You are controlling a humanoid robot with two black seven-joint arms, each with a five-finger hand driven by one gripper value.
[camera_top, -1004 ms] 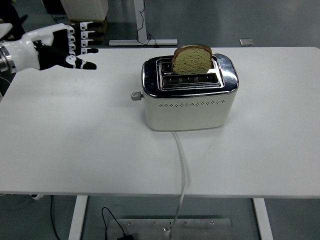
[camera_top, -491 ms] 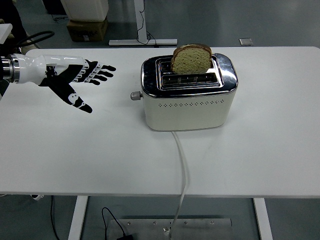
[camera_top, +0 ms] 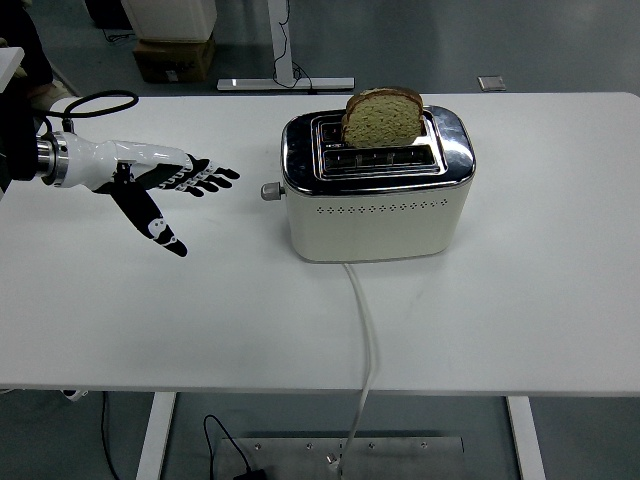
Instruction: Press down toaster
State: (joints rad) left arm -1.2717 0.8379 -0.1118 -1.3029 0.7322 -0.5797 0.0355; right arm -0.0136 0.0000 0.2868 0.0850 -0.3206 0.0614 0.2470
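Left robot hand (camera_top: 165, 185) over the left part of the desk (camera_top: 150, 310), reaching in from the left edge, palm turned, fingers (camera_top: 212, 178) spread and straight, gripping nothing; thumb angled down toward the near edge. Fingertips aimed at the toaster, clearly short of it, a stretch of bare desk between. White forearm trailing back to the left edge, with a black cable looping above the wrist.

Nearest on the desk: white power cord (camera_top: 364, 330), running from the toaster's near face straight toward the near edge, over it and down below.

Further in, around the middle of the desk and a little toward the far edge: toaster (camera_top: 378, 205), cream body with a row of small holes along the near face, shiny chrome top with two slots. Lever knob (camera_top: 269, 191) sticking out of the toaster's left end, high up near the chrome rim, facing the robot hand, untouched. Slice of bread (camera_top: 384, 118) standing upright in the far slot, most of it above the top; near slot without bread.

Beyond the far edge: grey floor, a white stand base, a cardboard box at the upper left.
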